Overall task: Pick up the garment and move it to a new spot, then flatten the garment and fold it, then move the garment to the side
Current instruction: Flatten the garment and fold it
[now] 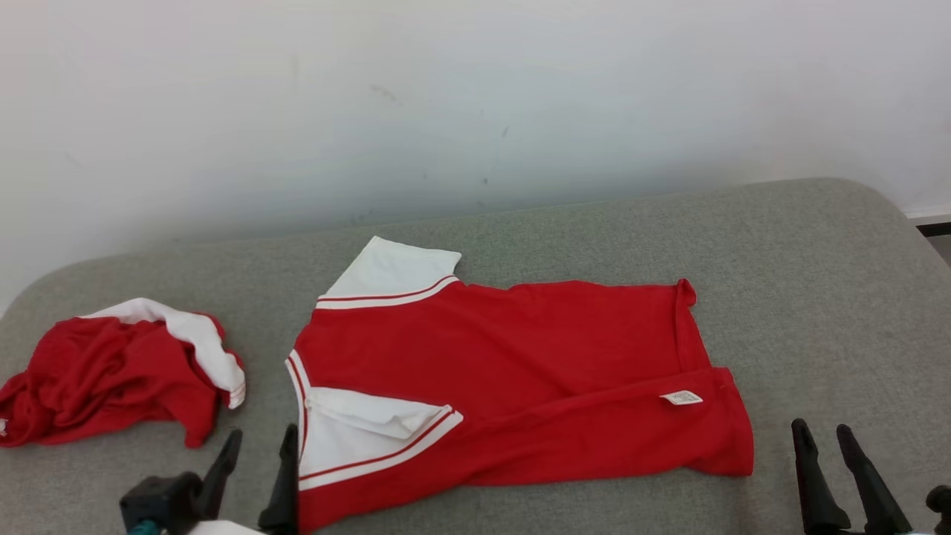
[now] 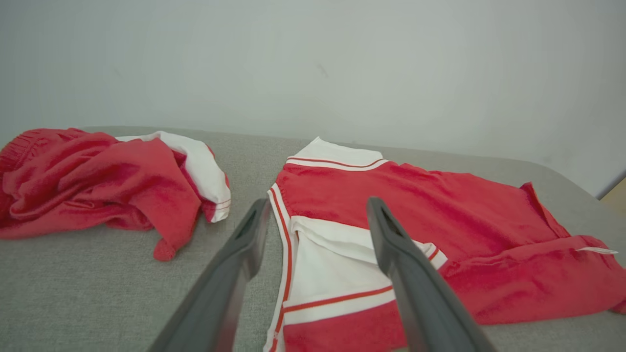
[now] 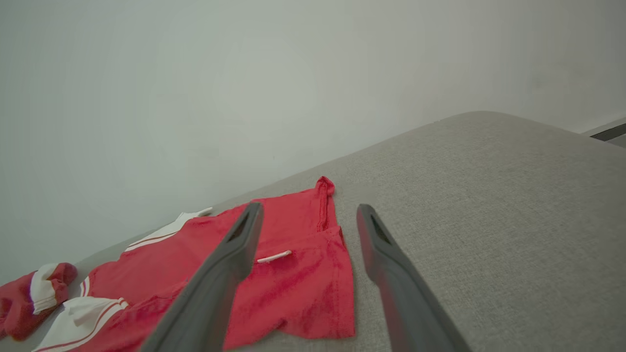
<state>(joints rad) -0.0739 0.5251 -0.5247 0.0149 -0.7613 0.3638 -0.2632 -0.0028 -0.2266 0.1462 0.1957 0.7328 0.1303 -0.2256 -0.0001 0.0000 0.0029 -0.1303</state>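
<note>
**Fold half made — both jaws free at the near edge**

The red garment [image 1: 505,349] with white sleeves lies spread in the middle of the grey padded surface [image 1: 817,253]. Its neck end is toward the robot's left and its hem toward the right. The near long edge is turned over onto the body. A white label [image 1: 681,397] faces up by the hem, and the near sleeve [image 1: 364,435] lies across the turned-over part. The far sleeve [image 1: 390,271] lies flat, pointing toward the wall [image 1: 446,111]. From how it lies, I judge the moving and flattening to be done and the folding step in hand, with one lengthwise fold made.

The left gripper [image 1: 261,432] sits low at the near edge, just beside the neck end, jaws wide and holding nothing. The right gripper [image 1: 821,426] sits low near the hem's near corner, apart from the cloth, jaws equally wide and empty.

The next move probably concerns the near side. The left gripper would reach to the near neck-end corner and the right to the near hem corner. Each would pinch only the cloth edge, and both would draw it toward the far side together so the fold does not skew.

A second garment [image 1: 111,371], crumpled, lies well apart on the left — worth minding when a side is chosen for the finished fold.
</note>
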